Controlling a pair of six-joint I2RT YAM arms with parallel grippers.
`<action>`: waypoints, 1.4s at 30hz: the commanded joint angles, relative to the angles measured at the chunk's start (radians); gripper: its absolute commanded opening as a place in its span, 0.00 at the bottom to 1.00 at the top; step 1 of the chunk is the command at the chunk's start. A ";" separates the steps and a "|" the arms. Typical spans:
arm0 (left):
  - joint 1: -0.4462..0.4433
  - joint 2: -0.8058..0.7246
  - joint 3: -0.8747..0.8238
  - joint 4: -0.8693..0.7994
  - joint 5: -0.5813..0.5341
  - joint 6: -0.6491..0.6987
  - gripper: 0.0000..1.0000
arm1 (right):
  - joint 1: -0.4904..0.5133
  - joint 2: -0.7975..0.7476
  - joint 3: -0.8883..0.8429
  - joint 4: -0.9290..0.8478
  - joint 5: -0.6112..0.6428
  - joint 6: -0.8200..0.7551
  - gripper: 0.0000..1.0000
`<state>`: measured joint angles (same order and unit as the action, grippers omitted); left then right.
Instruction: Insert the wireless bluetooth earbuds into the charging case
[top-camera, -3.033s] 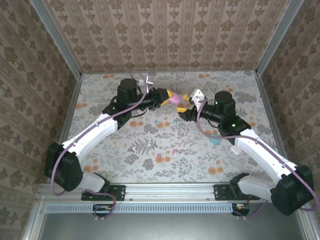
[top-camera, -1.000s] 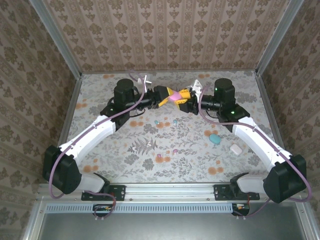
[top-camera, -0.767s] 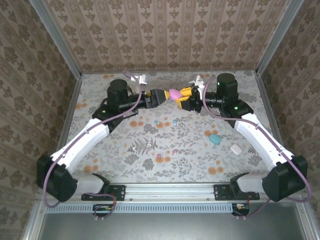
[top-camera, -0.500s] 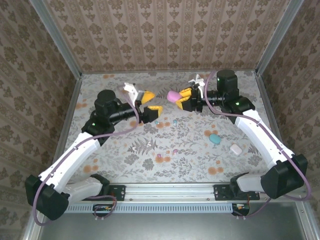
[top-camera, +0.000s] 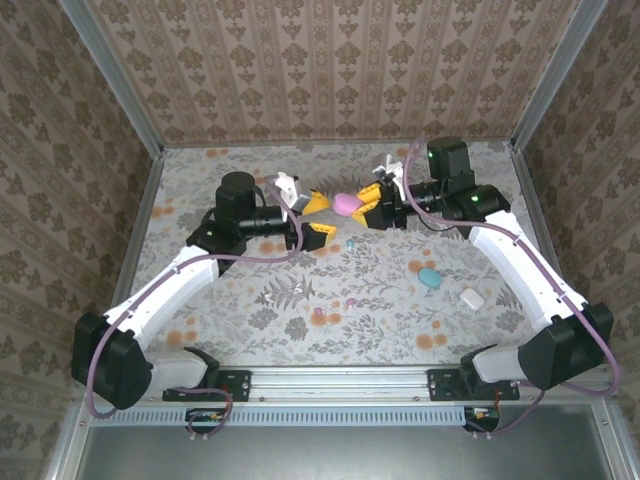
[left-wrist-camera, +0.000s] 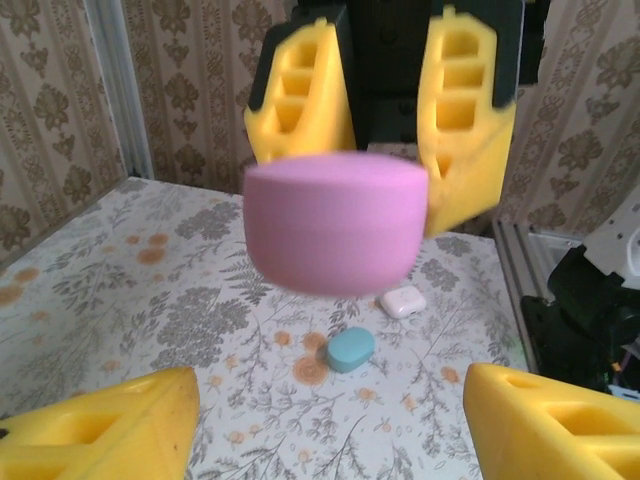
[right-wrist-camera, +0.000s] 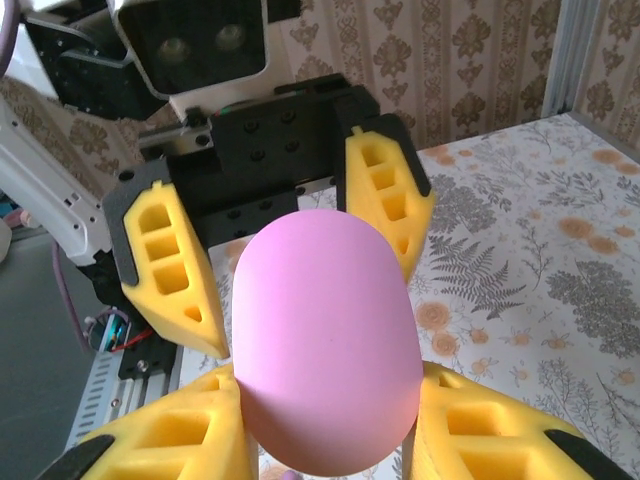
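Top external: smooth, egg-shaped pink case clamped closed between ribbed yellow fingers of right gripper; left gripper spread apart nearby, holding nothing. Tiny glossy earbuds scattered loose on floral table.

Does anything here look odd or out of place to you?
Nothing looks spilled or damaged. The one odd sight: the pink egg-shaped plastic case hangs above the floral table, pinched in the right pincer, while the open left pincer faces it empty.
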<state>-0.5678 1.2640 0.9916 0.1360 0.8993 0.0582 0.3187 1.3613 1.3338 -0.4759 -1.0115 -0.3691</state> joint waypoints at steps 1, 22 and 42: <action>0.003 0.021 0.049 0.049 0.059 -0.051 0.69 | 0.010 0.009 0.033 -0.055 0.001 -0.074 0.32; -0.024 0.058 0.083 0.062 0.090 -0.070 0.56 | 0.025 0.007 0.020 -0.017 -0.001 -0.071 0.33; -0.044 0.079 0.101 0.052 0.090 -0.075 0.54 | 0.027 0.004 0.009 -0.008 0.011 -0.087 0.33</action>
<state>-0.6075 1.3304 1.0565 0.1726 0.9657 -0.0078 0.3386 1.3617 1.3342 -0.5041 -1.0016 -0.4324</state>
